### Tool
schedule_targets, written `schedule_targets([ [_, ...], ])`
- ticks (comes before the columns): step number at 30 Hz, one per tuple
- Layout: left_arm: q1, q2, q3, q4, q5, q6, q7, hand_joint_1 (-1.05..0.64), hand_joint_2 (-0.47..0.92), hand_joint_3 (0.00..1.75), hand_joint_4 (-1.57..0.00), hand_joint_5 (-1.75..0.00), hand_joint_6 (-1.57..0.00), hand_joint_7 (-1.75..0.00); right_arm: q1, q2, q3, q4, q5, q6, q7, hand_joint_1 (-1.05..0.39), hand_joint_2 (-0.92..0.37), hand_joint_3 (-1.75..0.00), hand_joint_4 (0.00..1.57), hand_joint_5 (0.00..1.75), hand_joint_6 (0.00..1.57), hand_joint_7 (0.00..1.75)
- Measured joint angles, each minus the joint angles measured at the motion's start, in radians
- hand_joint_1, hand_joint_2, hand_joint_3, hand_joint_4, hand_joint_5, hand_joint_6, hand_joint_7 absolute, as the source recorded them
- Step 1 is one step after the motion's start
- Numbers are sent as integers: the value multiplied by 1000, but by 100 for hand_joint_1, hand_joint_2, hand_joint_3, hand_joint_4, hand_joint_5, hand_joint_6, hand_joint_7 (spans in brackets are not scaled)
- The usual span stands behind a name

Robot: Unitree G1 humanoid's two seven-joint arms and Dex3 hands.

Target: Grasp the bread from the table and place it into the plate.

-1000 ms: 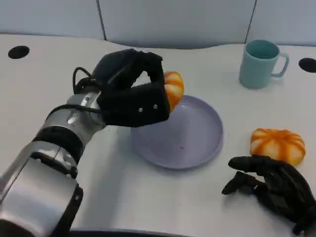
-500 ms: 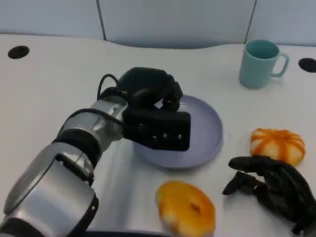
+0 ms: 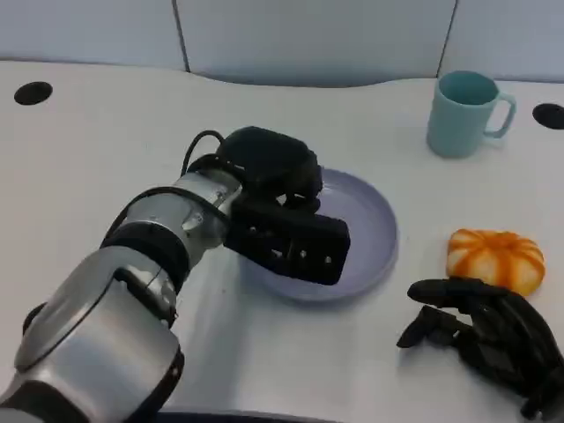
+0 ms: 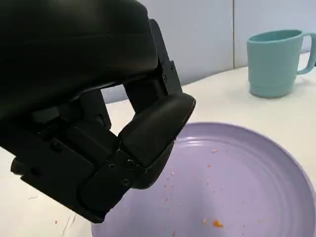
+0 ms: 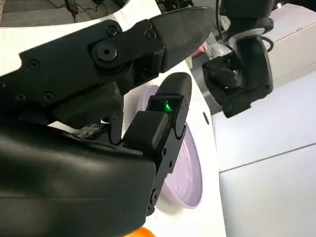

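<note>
left hand (image 3: 286, 225): fingers closed over plate (image 3: 374, 242) (holding nothing)
right hand (image 3: 485, 330): fingers spread, resting beside bread (image 3: 493, 258)

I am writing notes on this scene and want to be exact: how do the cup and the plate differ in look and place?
The cup is teal, tall, upright and has a handle; the plate is lavender, flat and wide. The cup stands apart, near the table's far right edge; the plate lies at the middle, partly under the left robot hand. The plate carries orange crumbs; the cup's inside cannot be judged. Both rest on the white table.
</note>
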Motion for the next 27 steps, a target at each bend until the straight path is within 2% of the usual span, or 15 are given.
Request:
schedule_targets([
  [3, -1, 3, 7, 0, -8, -1, 0, -105, 92, 175, -157, -175, -157, -175, 0, -2, 0, 0, 0, 0, 0, -45, -90, 0, 67, 114, 110, 15],
  [4, -1, 4, 9, 0, -10, -1, 0, -105, 90, 101, -72, -168, -72, -162, 0, -2, 0, 0, 0, 0, 0, -60, -76, 0, 77, 72, 118, 10],
  [5, -1, 6, 10, 0, -15, -1, 0, -105, 91, 70, -39, -167, -39, -157, -11, -7, 1, 0, 0, 21, -2, -65, -72, 0, 87, 46, 122, 6],
  [6, -1, 7, 11, 0, -18, -1, 0, -105, 92, 50, -19, -167, -19, -154, -29, -16, 4, 0, -1, 70, -9, -68, -69, 0, 94, 27, 124, 3],
  [7, -1, 6, 11, 0, -19, -1, 0, -105, 92, 43, -12, -166, -12, -153, -48, -29, 7, 1, -3, 130, -24, -70, -68, 0, 97, 20, 125, 2],
  [9, -1, 6, 13, 0, -23, -1, 0, -105, 92, 38, -6, -167, -7, -152, -79, -55, 16, 5, -9, 252, -65, -70, -67, 0, 99, 15, 126, 1],
  [11, -1, 7, 18, 0, -29, -2, 0, -105, 92, 34, -5, -167, -7, -152, -95, -73, 20, 5, -12, 306, -88, -71, -67, 0, 100, 12, 126, 1],
  [19, -1, 20, 47, 0, -46, -5, -12, -105, 92, 29, -10, -150, -18, -128, -96, -75, 21, -3, -12, 324, -94, -71, -67, 0, 102, 8, 127, 0],
  [27, -1, 35, 55, 0, -66, -5, -56, -105, 92, 32, -7, -143, -16, -120, -96, -76, 21, -3, -12, 325, -95, -71, -67, 0, 104, 6, 127, 0],
])
